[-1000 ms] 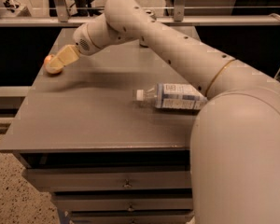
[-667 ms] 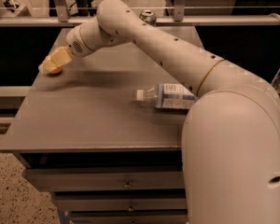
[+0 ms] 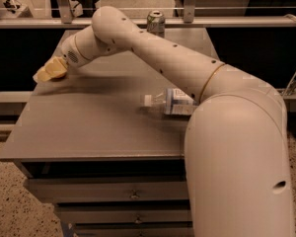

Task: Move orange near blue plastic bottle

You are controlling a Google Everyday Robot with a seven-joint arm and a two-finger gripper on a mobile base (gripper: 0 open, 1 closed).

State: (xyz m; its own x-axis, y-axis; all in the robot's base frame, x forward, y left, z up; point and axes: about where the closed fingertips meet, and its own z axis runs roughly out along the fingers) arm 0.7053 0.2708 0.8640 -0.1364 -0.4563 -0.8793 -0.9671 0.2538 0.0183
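Observation:
The blue plastic bottle (image 3: pixel 171 102) lies on its side in the middle of the grey table (image 3: pixel 89 127), with its white cap pointing left. My gripper (image 3: pixel 48 71) is at the table's far left edge, low over the surface and well to the left of the bottle. The orange does not show as a separate thing. It may be hidden at the gripper, where only a pale yellowish shape is visible. The arm reaches across the table from the lower right and covers the bottle's right end.
A green-and-silver soda can (image 3: pixel 155 21) stands at the far edge of the table, behind the arm. A metal rail (image 3: pixel 227 20) runs along the back. Drawers (image 3: pixel 133 195) sit below the tabletop. The table drops off on the left.
The gripper has moved a little to the left and toward the near side, staying at the table's left edge. The upper arm has swung left. The bottle has not moved.

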